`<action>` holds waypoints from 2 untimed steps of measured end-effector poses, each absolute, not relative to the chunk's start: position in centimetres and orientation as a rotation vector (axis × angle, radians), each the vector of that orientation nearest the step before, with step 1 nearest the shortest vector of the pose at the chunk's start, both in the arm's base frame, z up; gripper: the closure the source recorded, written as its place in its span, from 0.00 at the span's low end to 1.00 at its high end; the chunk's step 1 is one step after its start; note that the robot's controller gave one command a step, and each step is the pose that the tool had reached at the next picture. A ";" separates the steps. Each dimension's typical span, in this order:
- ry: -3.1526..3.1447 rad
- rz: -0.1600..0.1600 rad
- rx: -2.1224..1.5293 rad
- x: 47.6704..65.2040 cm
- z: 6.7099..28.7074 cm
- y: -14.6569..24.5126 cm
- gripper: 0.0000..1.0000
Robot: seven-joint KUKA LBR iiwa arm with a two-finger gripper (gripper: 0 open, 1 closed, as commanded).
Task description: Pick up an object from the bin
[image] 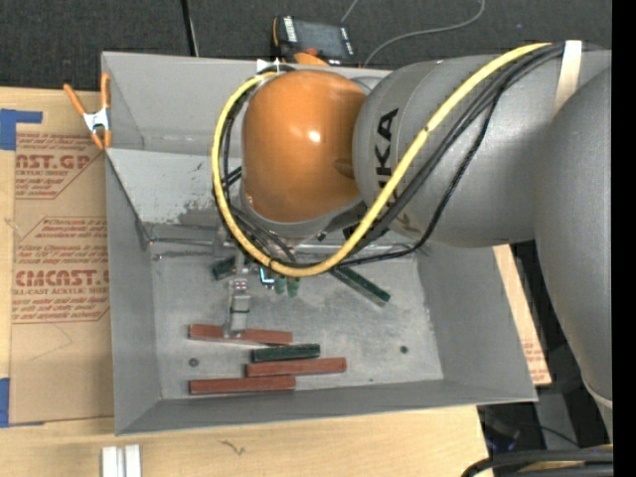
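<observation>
My claw (238,311) hangs below the orange cover (298,147), low over the floor of the bin (129,296), about 9 o'clock from floor centre. How wide it stands I cannot tell. The cover and my arm (477,157) hide most of it, and just a silvery lower part shows. I see nothing held in it. Its low end comes down on the upper red-brown flat stick (268,337), near that stick's middle. It looks like it touches, but I'm not sure. That stick lies roughly level, running 9 to 3 o'clock, on the lower left floor. At 4 o'clock from the claw, just beside that stick's right end, is a short dark green stick (285,353). Right below that is a second red-brown stick (298,367), close alongside or touching, I can't say which. At 6 o'clock, nearest the bin's front wall, is a third red-brown stick (241,387), apart from the first. All four lie flat and near parallel. At 2 o'clock from the claw, well apart, a longer dark green stick (363,286) lies slanted, its upper end tucked under the arm. There are small green bits (221,266) at 11 o'clock from the claw, at the cover's edge, too hidden to name.
</observation>
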State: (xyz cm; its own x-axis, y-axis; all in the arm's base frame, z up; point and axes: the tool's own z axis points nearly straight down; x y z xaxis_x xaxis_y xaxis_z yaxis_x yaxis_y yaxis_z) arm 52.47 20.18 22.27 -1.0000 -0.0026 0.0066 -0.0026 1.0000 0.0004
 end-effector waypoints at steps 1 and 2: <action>-3.131 -0.001 -0.271 54.4 6.7 17.6 0.00; -3.131 -0.004 -0.270 54.5 7.0 17.7 1.00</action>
